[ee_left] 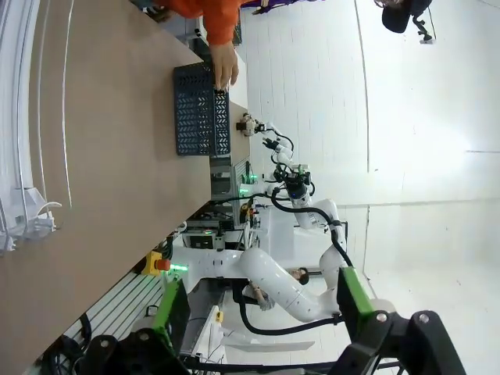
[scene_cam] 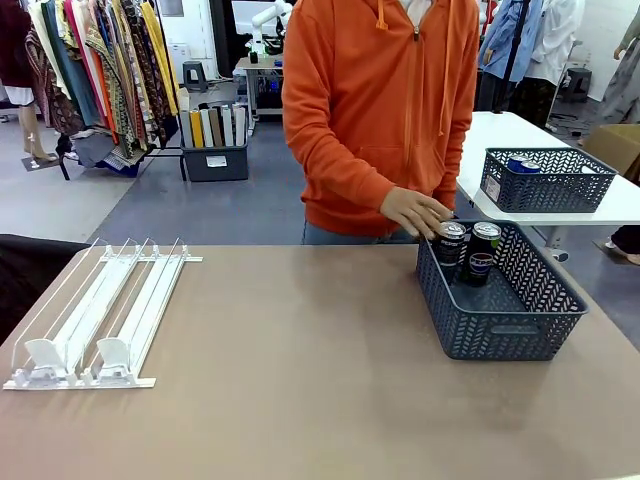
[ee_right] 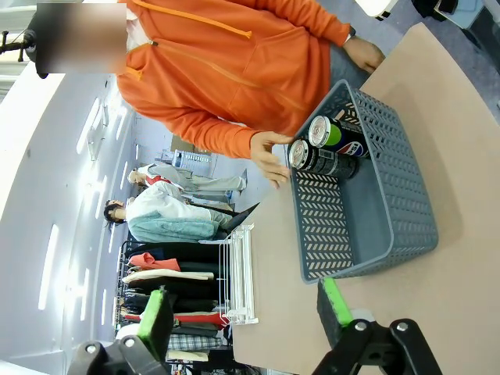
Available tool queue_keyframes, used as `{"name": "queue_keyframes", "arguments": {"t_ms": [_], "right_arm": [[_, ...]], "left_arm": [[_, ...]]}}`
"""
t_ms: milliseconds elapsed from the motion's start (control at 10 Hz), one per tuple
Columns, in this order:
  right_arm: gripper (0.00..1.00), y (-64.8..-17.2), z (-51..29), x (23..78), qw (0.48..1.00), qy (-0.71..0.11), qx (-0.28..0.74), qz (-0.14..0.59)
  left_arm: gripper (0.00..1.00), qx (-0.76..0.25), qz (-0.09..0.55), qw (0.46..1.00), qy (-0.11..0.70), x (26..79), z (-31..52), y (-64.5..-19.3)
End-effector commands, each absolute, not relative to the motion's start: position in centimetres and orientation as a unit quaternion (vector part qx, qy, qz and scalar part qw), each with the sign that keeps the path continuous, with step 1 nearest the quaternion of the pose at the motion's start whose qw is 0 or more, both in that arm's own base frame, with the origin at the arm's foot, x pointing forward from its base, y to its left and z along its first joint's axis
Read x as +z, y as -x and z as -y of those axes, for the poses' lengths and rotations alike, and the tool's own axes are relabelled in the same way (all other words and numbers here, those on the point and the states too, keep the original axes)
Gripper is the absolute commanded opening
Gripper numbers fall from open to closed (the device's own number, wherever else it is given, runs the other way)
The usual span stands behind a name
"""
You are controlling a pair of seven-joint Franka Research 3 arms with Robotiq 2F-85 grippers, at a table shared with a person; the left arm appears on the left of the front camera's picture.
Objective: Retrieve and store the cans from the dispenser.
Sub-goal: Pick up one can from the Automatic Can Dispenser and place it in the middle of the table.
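Two slim cans (scene_cam: 466, 252), black with silver tops, upright in dark mesh basket (scene_cam: 505, 330) on desk (scene_cam: 300, 380), well beyond right gripper (ee_right: 244, 319), jaws wide, left gripper (ee_left: 262, 308) wide too, white dispenser (scene_cam: 95, 330) apart.

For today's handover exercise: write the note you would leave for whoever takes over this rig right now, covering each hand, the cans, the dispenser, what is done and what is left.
Left hand: open, holding nothing, raised off the table.
Right hand: open, holding nothing, looking at the basket from the side.
Dispenser: at the table's far left, its lanes bare of cans.
Cans: two stand upright in the far corner of the grey basket at the right.
Person's hand: at the basket's far rim by the cans.
Done: two cans stored. Left: nothing visible in the dispenser to fetch.
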State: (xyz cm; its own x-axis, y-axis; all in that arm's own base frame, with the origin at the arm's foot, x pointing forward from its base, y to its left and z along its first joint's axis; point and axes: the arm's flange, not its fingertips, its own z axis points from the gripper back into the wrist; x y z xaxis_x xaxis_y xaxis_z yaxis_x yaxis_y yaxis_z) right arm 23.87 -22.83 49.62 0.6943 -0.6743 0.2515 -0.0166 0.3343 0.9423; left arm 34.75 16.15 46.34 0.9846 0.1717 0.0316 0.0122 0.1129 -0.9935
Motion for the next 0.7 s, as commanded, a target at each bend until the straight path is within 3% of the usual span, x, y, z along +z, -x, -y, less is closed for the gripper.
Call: {"name": "queue_keyframes", "arguments": {"t_ms": [0, 600], "right_arm": [[1.0, -24.22, 22.78, 49.78, 0.741, -0.539, -0.21, 0.34], [1.0, -24.22, 22.78, 49.78, 0.741, -0.539, -0.21, 0.34]], "left_arm": [[1.0, 0.05, 0.069, 0.74, 0.667, 46.63, -15.92, -34.37], [1.0, 0.05, 0.069, 0.74, 0.667, 46.63, -15.92, -34.37]]}}
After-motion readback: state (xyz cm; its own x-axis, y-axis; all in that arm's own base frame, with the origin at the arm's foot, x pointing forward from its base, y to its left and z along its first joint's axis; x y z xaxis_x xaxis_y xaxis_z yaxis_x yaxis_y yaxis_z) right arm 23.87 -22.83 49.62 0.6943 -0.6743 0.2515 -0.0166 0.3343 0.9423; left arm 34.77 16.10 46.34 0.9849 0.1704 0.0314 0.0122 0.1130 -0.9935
